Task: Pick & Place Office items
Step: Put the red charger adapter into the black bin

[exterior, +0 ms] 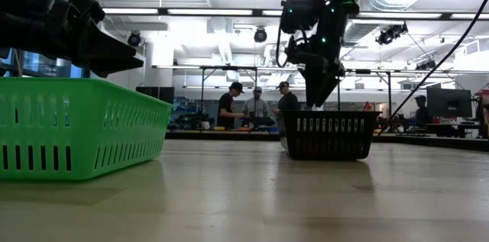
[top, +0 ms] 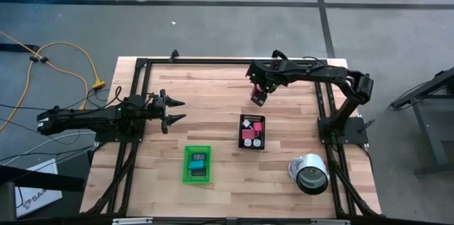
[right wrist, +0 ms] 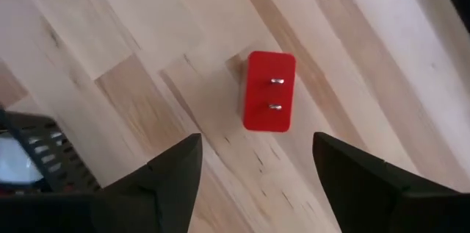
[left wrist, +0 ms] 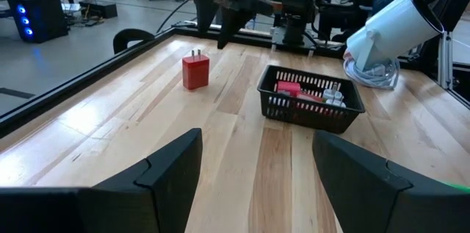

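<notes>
A small red block (right wrist: 269,101) with two metal prongs stands on its base on the bare wood, also seen in the left wrist view (left wrist: 195,71). My right gripper (right wrist: 257,181) hangs over it, open and pointing steeply down, its fingers clear of the block (top: 259,95). Several small office items in pink, red and white lie in a black mesh basket (top: 252,132). Others lie in a green tray (top: 197,163). My left gripper (top: 174,110) waits open and level at the table's left side, touching nothing.
A white cylindrical lamp with a coiled cord stands tilted near the front right corner. The black basket (left wrist: 312,99) sits just toward the near edge from the red block. A black frame (top: 213,62) runs around the table. People stand in the room behind (exterior: 256,108).
</notes>
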`<state>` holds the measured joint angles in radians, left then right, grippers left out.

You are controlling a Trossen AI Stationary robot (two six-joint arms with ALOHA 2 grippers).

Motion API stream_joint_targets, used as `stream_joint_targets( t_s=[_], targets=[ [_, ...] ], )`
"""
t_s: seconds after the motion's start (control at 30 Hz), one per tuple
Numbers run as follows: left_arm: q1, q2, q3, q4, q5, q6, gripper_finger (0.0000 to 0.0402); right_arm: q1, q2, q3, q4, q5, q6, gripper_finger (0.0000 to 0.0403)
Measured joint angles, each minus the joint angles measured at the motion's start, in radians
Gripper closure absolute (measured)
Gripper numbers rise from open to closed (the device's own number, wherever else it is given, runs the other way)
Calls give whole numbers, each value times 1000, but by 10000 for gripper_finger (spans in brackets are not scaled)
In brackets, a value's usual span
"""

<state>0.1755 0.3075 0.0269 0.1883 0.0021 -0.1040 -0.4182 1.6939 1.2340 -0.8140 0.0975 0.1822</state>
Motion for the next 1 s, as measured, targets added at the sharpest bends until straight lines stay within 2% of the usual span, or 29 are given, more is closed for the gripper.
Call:
stream_joint_targets(
  t_s=[0.63, 1.0],
  targets=[
    [0, 0, 0, 0, 0, 0, 149, -39, 0, -170, 229, -25, -26, 156],
    [0, 0, 0, 0, 0, 0, 149, -67, 0, -190, 304, -36, -30, 156]
  ],
)
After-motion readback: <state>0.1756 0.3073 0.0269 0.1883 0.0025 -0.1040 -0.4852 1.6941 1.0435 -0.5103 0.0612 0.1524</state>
